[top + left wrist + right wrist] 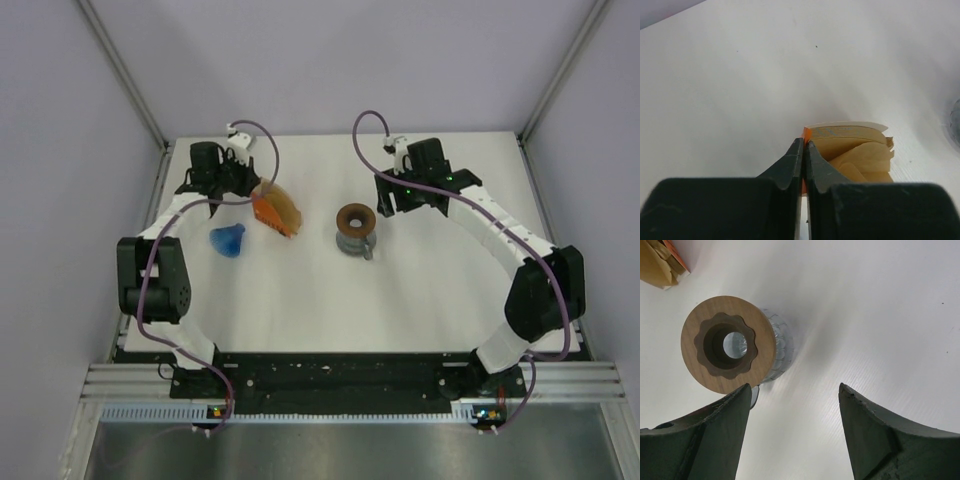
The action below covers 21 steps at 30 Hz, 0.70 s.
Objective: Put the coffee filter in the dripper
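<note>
Faint bluish print on orange pack [807, 134] lip, too blurred to read. Left gripper [804, 146] fingers pressed together, pinching pack's orange edge. Coffee filter [860, 156], tan paper, sits in pack's open mouth, just at 3 o'clock of left fingertips. Top view: pack [268, 212] at 4 o'clock of left gripper [245, 190]. Right gripper [795, 390] spread wide, holds nothing. Dripper [756, 342] at 8 o'clock of it, on clear cup [779, 347], well apart from filter.
</note>
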{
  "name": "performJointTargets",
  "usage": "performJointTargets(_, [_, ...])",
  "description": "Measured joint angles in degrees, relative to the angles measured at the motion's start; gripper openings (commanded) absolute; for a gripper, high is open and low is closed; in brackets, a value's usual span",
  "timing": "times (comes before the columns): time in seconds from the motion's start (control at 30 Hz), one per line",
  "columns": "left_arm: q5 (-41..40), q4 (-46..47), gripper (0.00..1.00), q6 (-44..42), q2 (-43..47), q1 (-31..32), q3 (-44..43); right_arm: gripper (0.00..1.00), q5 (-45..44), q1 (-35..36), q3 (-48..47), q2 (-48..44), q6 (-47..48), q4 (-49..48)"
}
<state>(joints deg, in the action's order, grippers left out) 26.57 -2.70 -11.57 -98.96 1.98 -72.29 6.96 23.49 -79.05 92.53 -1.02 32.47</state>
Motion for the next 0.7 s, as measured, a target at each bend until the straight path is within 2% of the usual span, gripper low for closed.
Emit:
performJointTargets(0.03, [0.4,0.5,0.36,-0.3,0.0,-0.2,0.6,0.70,0.0,0.0,0.0,-0.2,0.0,0.0])
performJointTargets(0.1, [1.3,1.0,0.57,-0.7,0.0,-0.8,1.7,0.70,0.0,0.0,0.0,-0.7,0.0,0.0])
performJointTargets(0.17, [1.9,1.0,0.68,-0.9,0.0,-1.2,1.9,0.70,0.1,0.0,0.0,-1.1,0.0,0.1])
performJointTargets(0.23, [2.6,0.8,0.75,-0.8,0.0,-1.5,1.7,0.70,0.3,0.0,0.0,-1.3,0.0,0.2])
performJointTargets(0.5, [6.3,-10.9,0.93,-2.2,0.7,-3.8,-7.7,0.70,1.0,0.0,0.0,-1.4,0.0,0.2])
performJointTargets(0.6, [8.4,-17.2,0.94,-6.8,3.2,-5.8,-9.2,0.70,1.3,0.0,0.2,-1.5,0.0,0.1])
performJointTargets(0.7, [8.9,-22.3,0.90,-13.6,6.8,-7.1,-6.5,0.71,1.7,0.0,0.8,-1.6,0.9,0.3])
